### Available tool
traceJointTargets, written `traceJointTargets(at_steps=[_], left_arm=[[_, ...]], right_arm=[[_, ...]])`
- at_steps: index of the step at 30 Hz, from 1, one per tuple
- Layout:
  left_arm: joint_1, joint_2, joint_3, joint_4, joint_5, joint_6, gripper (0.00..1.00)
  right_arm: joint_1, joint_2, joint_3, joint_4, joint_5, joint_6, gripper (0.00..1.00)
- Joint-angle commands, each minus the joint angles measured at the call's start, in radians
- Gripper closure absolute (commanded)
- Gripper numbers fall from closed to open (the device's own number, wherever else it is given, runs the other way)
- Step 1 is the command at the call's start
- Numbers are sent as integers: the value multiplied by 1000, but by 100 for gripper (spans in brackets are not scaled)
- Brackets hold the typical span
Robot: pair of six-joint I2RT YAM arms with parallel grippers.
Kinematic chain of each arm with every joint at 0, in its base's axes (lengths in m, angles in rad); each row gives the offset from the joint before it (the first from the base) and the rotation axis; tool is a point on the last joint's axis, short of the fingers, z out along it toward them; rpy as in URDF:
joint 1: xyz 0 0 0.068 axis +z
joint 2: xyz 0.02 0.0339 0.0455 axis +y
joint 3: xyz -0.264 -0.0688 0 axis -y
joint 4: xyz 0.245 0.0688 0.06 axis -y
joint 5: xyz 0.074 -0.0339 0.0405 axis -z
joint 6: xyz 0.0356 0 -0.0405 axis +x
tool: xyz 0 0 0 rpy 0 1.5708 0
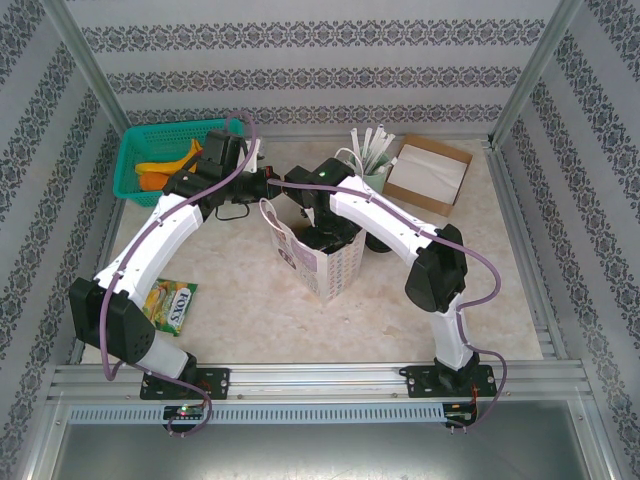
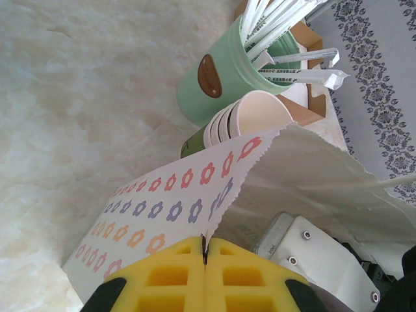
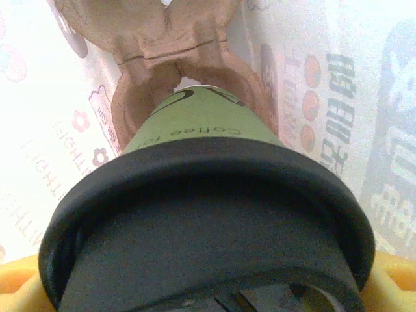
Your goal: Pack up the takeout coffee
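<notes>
Green paper takeout coffee (image 3: 201, 195), black-lidded, hangs inside the flowered paper bag (image 2: 162, 214) above a cardboard carrier (image 3: 172, 45). Right pincer (image 3: 205, 289) clasps it at the lid end; left pincer (image 2: 205, 260) pinches the bag's edge. Probably light and thin-walled: grip gently near the stiffer rim.

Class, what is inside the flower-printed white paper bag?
A brown moulded-pulp cup carrier, with the black-lidded green paper cup at one hole. The cup hides the floor of the bag.
</notes>
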Motion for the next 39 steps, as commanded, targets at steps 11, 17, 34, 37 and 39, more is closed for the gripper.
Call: traceJointTargets(at_steps=[11,17,34,37,39], left_arm=[[-6,-28,-5,40,17,1,100],[-5,-26,-7,40,20,0,100],[-5,-18,-5,43,24,-5,100],[-5,-17,-6,43,26,-6,100],[-4,-17,-5,43,26,-7,100]], right_arm=[[5,-27,-10,40,11,26,26],[6,-37,-21,63,15,30,27],[-4,-32,-85,100,-5,33,26],[-6,-32,-95,105,-6,33,27],[-6,-33,-101,108,-6,33,26]])
